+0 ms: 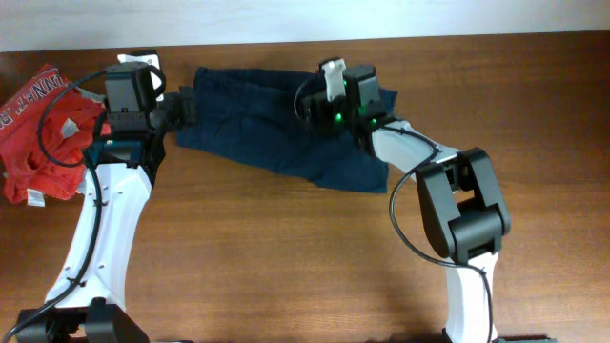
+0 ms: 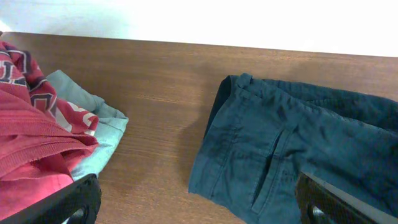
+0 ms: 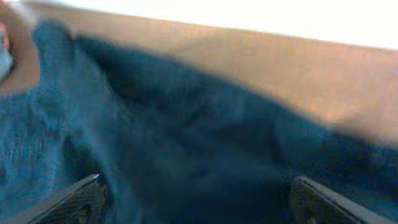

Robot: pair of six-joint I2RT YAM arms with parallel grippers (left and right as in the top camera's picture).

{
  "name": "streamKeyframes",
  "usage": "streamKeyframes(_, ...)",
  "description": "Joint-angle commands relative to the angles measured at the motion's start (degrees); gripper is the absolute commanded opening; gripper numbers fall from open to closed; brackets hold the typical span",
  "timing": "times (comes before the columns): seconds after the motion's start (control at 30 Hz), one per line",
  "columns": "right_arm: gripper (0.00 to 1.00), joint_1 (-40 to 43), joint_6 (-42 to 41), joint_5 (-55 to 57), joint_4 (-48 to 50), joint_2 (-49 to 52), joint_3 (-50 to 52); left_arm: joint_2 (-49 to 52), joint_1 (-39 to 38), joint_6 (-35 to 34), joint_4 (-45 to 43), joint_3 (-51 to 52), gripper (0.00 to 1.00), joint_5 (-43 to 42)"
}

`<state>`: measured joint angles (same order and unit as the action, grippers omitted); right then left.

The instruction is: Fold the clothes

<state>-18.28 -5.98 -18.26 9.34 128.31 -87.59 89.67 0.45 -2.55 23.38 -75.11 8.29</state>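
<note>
Overhead, one navy garment (image 1: 267,124), two hands (image 1: 183,108) (image 1: 310,98)

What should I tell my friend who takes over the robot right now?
Left gripper: open, holding nothing, at the left end of the navy garment.
Right gripper: open, holding nothing, low over the garment's right part.
Things: the navy garment lies spread out near the table's far edge. A red garment and a light grey garment sit bunched to its left.
Done: no fold is visible yet.
Left: grasp the navy garment and fold it.
</note>
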Motion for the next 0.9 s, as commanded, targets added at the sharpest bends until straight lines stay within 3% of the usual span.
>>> streamKeyframes(0.0, 0.99, 1.6, -0.3, 0.9, -0.9, 2.1, -7.0, 0.7, 0.1, 0.9, 1.2, -0.6, 0.99, -2.8)
streamKeyframes(0.17, 0.99, 3.9, -0.2, -0.6, -10.4, 2.2, -13.0, 2.1, 0.0, 0.9, 3.5, -0.6, 0.99, -3.1)
streamKeyframes(0.33, 0.99, 6.5, -0.2, -1.7, -33.4, 1.4, -20.2, 3.9, 0.0, 1.0, 4.8, -0.6, 0.99, -3.1)
streamKeyframes(0.5, 0.97, 7.1, -0.2, -4.1, -47.5, 1.1, -22.4, 7.1, 0.0, 2.5, 5.0, -0.6, 0.99, -3.1)
streamKeyframes(0.57, 0.83, 6.7, 0.5, -3.7, -50.5, 1.2, -22.4, 7.2, 0.0, 3.9, 4.9, -0.6, 0.99, -3.1)
streamKeyframes(0.67, 0.42, 6.2, 0.6, -3.8, -53.1, 1.2, -22.4, 7.2, 0.0, 5.0, 4.1, -0.6, 0.99, -3.1)
streamKeyframes(0.73, 0.23, 5.7, 0.6, -3.8, -54.9, 1.4, -22.3, 7.2, 0.0, 5.0, 4.1, -0.6, 0.99, -3.1)
streamKeyframes(0.87, 0.14, 4.1, 0.6, -2.9, -55.4, 3.3, -21.2, 7.2, 0.0, 5.0, 4.0, -0.6, 1.00, -3.1)
